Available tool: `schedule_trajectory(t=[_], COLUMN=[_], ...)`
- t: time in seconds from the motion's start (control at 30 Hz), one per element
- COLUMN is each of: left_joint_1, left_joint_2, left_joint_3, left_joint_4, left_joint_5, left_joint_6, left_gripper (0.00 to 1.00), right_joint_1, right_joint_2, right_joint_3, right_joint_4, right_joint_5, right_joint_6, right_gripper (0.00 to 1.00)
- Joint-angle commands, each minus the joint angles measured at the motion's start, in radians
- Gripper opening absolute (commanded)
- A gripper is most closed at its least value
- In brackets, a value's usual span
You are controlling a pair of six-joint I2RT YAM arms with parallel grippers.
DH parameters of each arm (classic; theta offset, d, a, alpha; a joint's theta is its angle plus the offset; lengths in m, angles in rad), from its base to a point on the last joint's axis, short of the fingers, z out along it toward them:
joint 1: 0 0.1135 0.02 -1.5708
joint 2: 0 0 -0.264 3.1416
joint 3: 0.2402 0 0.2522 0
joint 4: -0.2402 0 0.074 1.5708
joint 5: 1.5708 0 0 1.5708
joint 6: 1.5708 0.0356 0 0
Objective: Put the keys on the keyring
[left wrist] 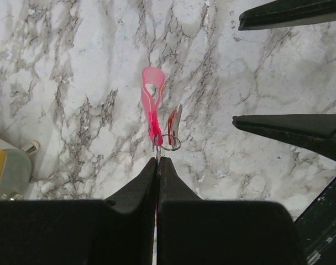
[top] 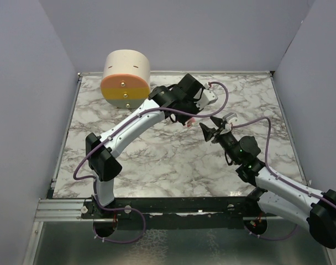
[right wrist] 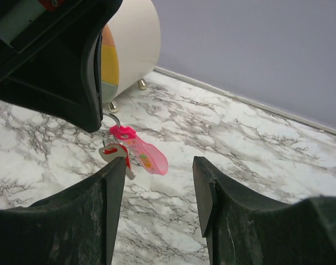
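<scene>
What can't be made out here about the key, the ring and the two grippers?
Left wrist view: the key hangs edge-on by the keyring; whether it is threaded is too small to tell.
Top view: the left gripper hides nearly all of both.
Right wrist view: a finger of the right gripper covers part of the key.

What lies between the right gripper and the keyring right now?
Nothing: the left wrist view shows only bare marble table between the keyring and the open right gripper.
</scene>
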Motion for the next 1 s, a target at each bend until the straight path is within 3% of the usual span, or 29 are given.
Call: schedule_trajectory(t=[0.0,0.2,0.97], left_joint_1=[0.015,0.018,0.023], left_joint_2=[-0.052,-0.091,-0.026], left_joint_3=[0.0,-0.057,0.019], left_joint_4=[-0.02,-0.026,-0.2], left_joint_5=[0.07,0.182,0.354], left_joint_6=[0.156,0.322,0.394], left_gripper=[0.0,0.0,0.0], right_joint_1=[-0.003,-0.003,-0.003], right_joint_2=[0.021,0.046,0.091], right_joint_3=[0.004,-0.006,-0.103], right_joint_4=[0.023,0.059,0.297], right_joint_5=[-0.067,-0.166,-0.49], right_joint_6=[-0.025,-0.038,-0.111], right_gripper=[0.53,0.53,0.42])
